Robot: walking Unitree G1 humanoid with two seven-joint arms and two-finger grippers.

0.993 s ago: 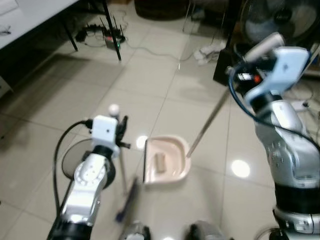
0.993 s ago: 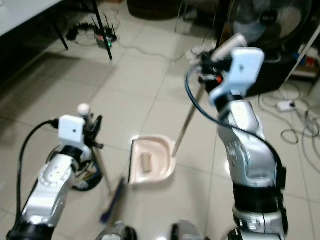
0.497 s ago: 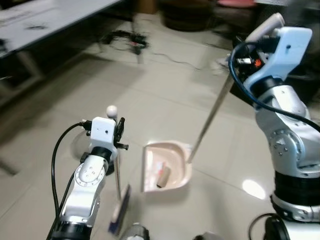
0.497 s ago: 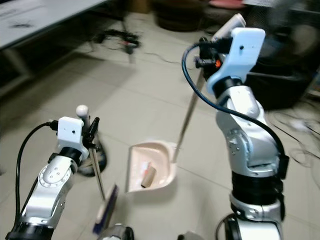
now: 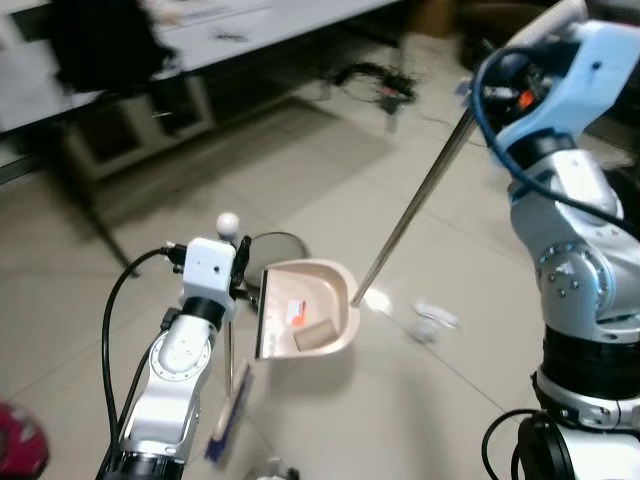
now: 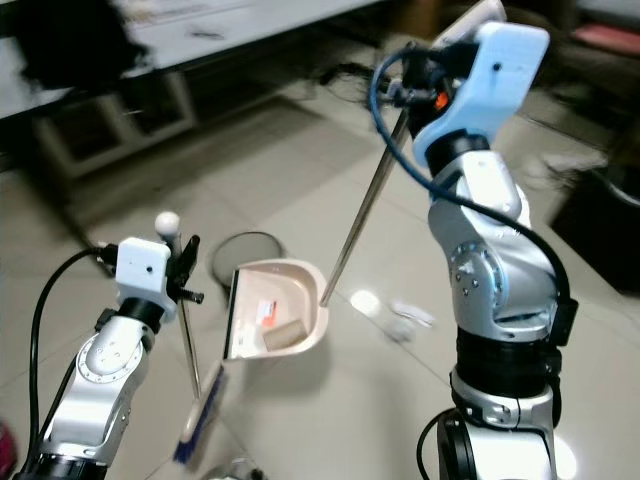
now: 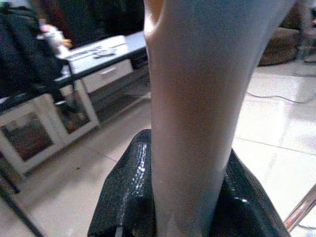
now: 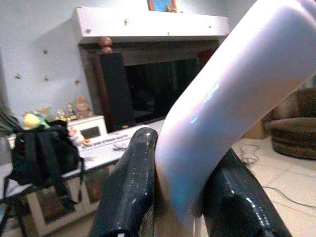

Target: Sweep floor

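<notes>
The right claw (image 6: 425,85) grips the long-handled beige plastic dustpan (image 5: 303,322), while the left claw (image 5: 237,268) clasps the blue-bristled broom (image 5: 229,412).

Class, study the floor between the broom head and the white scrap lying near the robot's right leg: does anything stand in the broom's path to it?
Yes. The dustpan, held by the right gripper, sits between the broom head and the white scrap. The left gripper holds the broom.
</notes>
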